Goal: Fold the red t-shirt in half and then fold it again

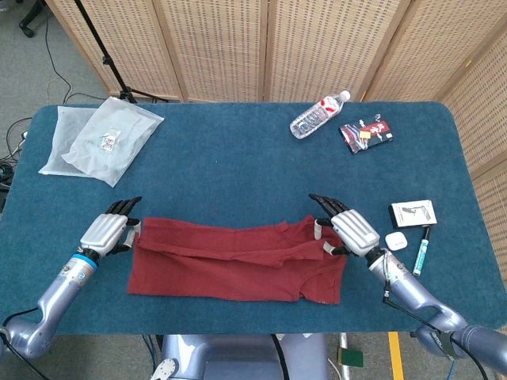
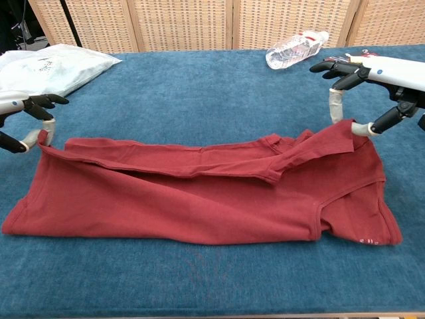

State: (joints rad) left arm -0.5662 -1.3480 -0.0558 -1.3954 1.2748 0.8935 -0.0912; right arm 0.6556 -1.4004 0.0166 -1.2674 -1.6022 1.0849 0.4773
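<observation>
Two silver-and-black robot hands carry the near hem of a red cotton t-shirt (image 1: 238, 261) across a blue felt-covered table (image 1: 238, 170), the first fold nearly laid. The left hand (image 1: 108, 231) pinches the lifted edge at the garment's left end, and the right hand (image 1: 348, 229) pinches the matching corner at the right end, its other fingers (image 2: 335, 66) spread above the cloth. The shirt lies as a long band running left to right near the table's front edge, its long axis spanning the two hands, the doubled layer drawn toward the far edge. The raised flap appears just short of the far hem, though the chest view leaves the exact overlap unclear. Each hand sits at its own end, so neither is nearer the middle.
</observation>
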